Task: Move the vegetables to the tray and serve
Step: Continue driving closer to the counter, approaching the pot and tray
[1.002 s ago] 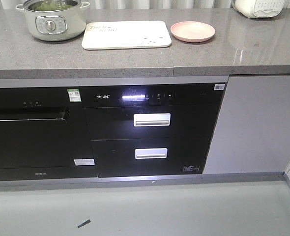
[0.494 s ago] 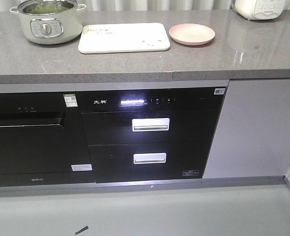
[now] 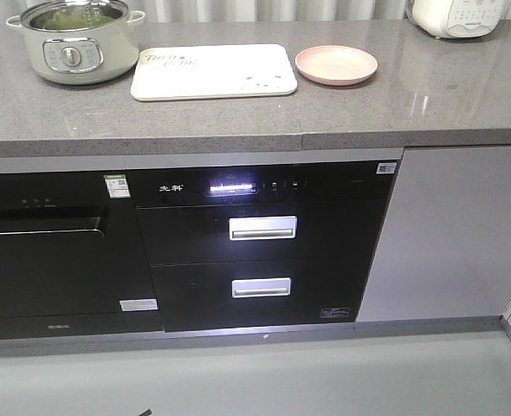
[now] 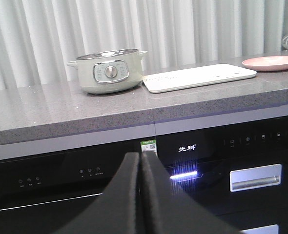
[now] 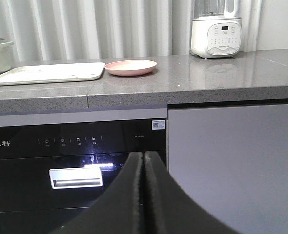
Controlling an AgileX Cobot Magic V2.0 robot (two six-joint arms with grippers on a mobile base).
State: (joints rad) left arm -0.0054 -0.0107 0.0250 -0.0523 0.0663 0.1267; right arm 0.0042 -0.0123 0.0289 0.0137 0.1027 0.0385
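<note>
Logging greens (image 3: 75, 16): inside pot (image 3: 72, 56), left end of counter (image 3: 411, 95). Tray (image 3: 212, 74) beside pot, no greens on it; plate (image 3: 336, 65) beyond. Left pincer (image 4: 140, 158), right pincer (image 5: 144, 157): pressed together, holding nothing. Counter lower in my front view than a second ago; I judge base approaching, transfer unstarted.

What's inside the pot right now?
In the pot, green leaves show at the top. Its wall hides how many there are and anything beneath them.
</note>
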